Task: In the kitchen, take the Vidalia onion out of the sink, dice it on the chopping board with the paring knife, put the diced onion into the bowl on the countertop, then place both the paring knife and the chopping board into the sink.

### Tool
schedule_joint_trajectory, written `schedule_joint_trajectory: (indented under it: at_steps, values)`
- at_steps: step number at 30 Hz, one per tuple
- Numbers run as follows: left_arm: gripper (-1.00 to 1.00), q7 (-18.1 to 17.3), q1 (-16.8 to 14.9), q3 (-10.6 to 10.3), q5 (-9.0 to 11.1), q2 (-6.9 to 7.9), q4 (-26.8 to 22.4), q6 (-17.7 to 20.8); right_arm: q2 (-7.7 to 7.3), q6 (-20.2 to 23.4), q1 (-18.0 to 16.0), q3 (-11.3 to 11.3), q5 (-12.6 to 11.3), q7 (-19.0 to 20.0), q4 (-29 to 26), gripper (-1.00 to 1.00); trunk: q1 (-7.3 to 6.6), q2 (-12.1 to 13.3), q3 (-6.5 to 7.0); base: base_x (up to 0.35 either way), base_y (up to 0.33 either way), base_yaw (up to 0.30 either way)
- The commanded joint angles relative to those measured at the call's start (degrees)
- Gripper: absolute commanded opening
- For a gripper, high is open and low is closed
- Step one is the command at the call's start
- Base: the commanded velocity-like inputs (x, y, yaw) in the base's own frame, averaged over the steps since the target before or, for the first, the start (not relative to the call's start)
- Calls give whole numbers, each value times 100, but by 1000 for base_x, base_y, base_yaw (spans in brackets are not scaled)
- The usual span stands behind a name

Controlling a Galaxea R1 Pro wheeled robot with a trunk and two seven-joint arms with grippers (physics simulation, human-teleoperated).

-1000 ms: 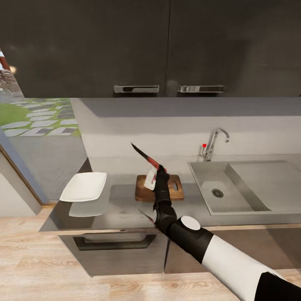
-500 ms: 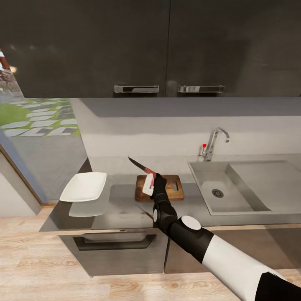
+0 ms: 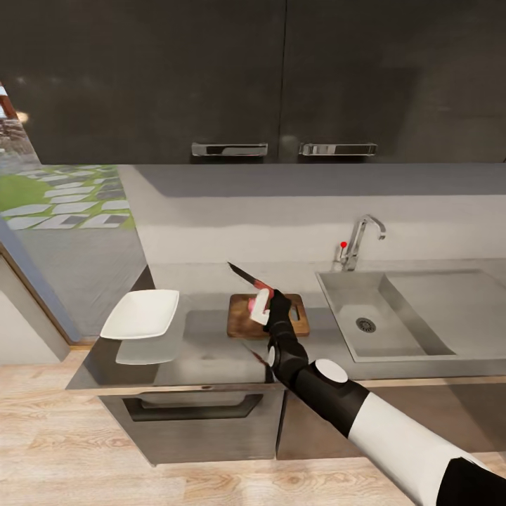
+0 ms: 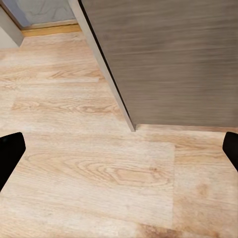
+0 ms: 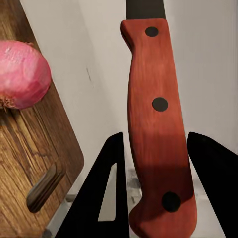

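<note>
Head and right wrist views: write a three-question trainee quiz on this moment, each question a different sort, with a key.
1. True or false: the Vidalia onion lies in the sink.
2. Multiple choice: what does the right gripper hold? A) the bowl B) the paring knife C) the tap's red knob
3. Fill in: in the head view the knife's blade points up and away from the sink, toward the ____.

Key
1. False: it rests on the chopping board, whole and uncut.
2. B: the fingers sit either side of the red handle.
3. bowl, which stands on the countertop at the far side of the board from the sink.
</note>
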Motion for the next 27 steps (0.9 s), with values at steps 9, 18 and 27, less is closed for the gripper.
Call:
schedule_joint_trajectory:
  at_steps: [9, 18, 27]
  values:
    - [100, -6, -10, -49, 58, -2, 20, -31, -252, 44, -9, 17, 8, 274, 3, -100, 3, -12, -12, 0, 0, 0]
    - [100, -3, -10, -50, 58, -2, 23, -31, -400, 35, -9, 27, 3, 278, 7, -100, 3, -12, -12, 0, 0, 0]
    - [100, -1, -10, -51, 58, -2, 23, -31, -403, 35, -9, 38, -22, 287, 56, -100, 3, -12, -12, 0, 0, 0]
